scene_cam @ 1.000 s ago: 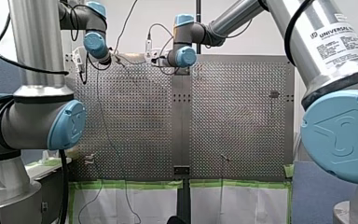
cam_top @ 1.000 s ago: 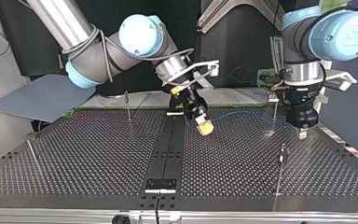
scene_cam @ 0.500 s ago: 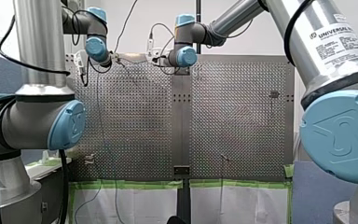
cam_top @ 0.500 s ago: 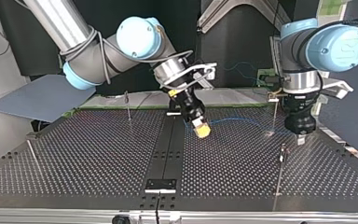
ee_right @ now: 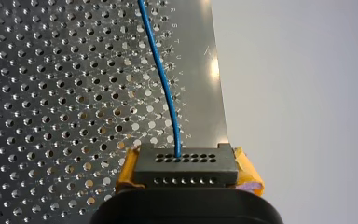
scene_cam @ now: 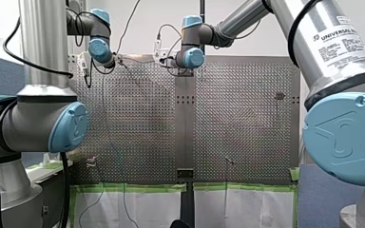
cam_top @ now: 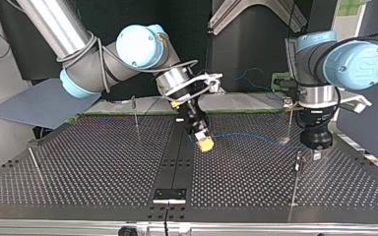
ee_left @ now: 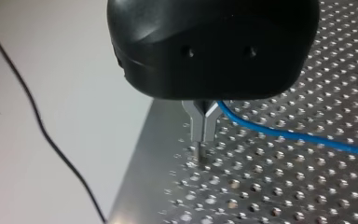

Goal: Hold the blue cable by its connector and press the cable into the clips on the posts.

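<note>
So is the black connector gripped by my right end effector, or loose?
Gripped: right wrist view shows the black multi-hole connector clamped between my right end effector's yellow pads, blue cable running ahead.

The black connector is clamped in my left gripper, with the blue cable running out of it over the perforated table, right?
Wrong arm: the black connector is clamped in my right gripper, between its yellow pads, as the right wrist view shows. The blue cable does run out of it over the perforated table.
</note>
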`<action>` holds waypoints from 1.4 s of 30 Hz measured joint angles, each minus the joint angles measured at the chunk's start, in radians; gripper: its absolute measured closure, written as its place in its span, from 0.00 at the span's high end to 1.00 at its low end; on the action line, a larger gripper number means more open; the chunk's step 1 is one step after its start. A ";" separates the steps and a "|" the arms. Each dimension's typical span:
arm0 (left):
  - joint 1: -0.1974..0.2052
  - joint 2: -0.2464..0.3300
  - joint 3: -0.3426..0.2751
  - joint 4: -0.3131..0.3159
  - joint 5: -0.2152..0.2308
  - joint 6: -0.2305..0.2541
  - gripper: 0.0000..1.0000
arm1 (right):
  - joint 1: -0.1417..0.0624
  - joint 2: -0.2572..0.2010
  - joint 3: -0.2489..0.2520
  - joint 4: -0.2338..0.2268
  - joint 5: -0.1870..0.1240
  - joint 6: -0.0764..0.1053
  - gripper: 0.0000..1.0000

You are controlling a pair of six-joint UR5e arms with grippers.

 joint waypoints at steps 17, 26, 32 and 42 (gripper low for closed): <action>0.023 -0.025 0.020 0.028 0.024 -0.023 0.00 | -0.011 0.002 0.000 0.000 -0.001 0.001 0.00; 0.039 -0.052 0.063 0.028 0.044 -0.042 0.00 | -0.022 0.002 0.000 0.000 -0.001 0.000 0.00; 0.054 -0.057 0.088 0.029 0.055 -0.061 0.00 | -0.031 0.003 0.000 -0.001 -0.001 -0.002 0.00; 0.057 -0.070 0.089 -0.019 0.044 -0.038 0.00 | -0.024 0.004 0.000 0.000 -0.007 -0.024 0.00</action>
